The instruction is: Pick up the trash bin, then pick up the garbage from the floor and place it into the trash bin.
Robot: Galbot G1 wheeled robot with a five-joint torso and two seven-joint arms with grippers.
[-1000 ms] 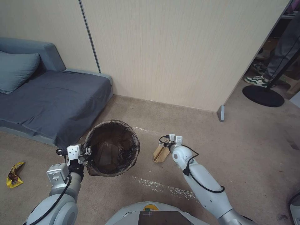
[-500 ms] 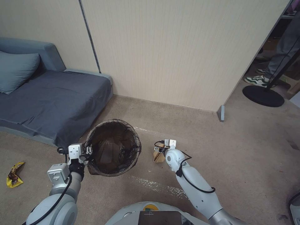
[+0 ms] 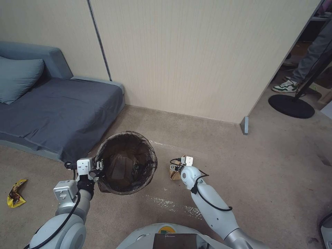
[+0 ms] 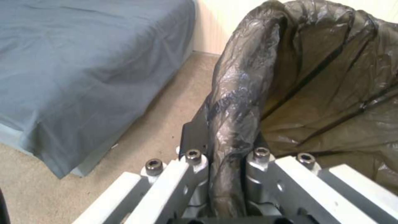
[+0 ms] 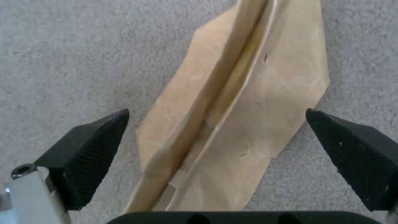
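Inside the trash bin (image 3: pixel 126 162), only the dark liner.

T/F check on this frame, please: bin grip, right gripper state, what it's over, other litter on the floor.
1. The left gripper is clamped on the bagged rim of the trash bin. True.
2. The right gripper is shut on the brown paper bag. False: its fingers are spread, one on each side of the bag, not touching it.
3. The paper bag is inside the bin. False: it lies on the carpet beside the bin.
4. A yellow wrapper lies on the floor near the sofa. True.
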